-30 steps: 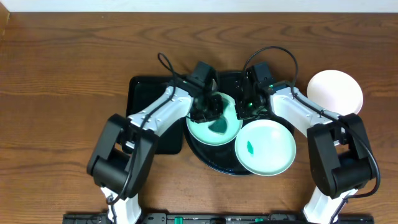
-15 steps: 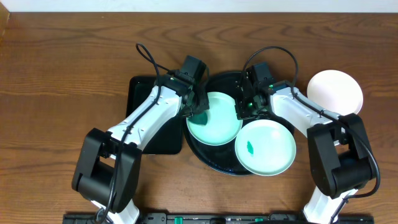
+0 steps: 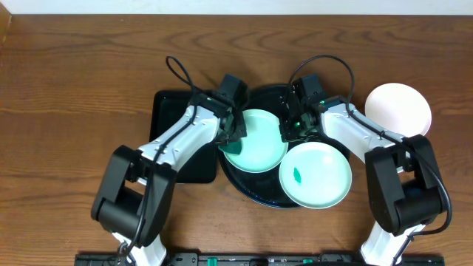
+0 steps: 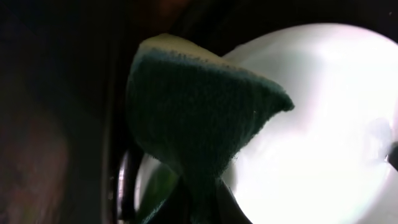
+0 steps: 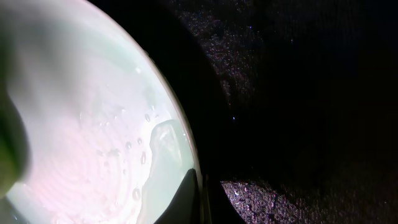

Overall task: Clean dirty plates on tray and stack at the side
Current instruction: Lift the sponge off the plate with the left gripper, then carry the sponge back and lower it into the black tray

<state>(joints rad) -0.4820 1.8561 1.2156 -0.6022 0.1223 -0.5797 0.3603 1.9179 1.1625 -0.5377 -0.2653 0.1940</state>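
Note:
A pale mint plate (image 3: 259, 142) lies at the left of the round black tray (image 3: 247, 191). My left gripper (image 3: 231, 136) is over its left rim, shut on a green sponge (image 4: 199, 106) that hangs above the plate (image 4: 323, 124). My right gripper (image 3: 285, 127) is shut on that plate's right rim; in the right wrist view the jaws (image 5: 202, 199) pinch the wet rim (image 5: 180, 143). A second mint plate (image 3: 318, 177) with a green smear (image 3: 297, 175) sits at the tray's front right. A white plate (image 3: 397, 109) rests on the table to the right.
A rectangular black tray (image 3: 174, 125) lies left of the round tray, under my left arm. Cables loop above both wrists. Brown wooden table (image 3: 74, 89) surrounds everything.
My left gripper with the sponge has moved from the middle of the mint plate to its left rim, leaving the plate's middle bare. The right gripper has not moved.

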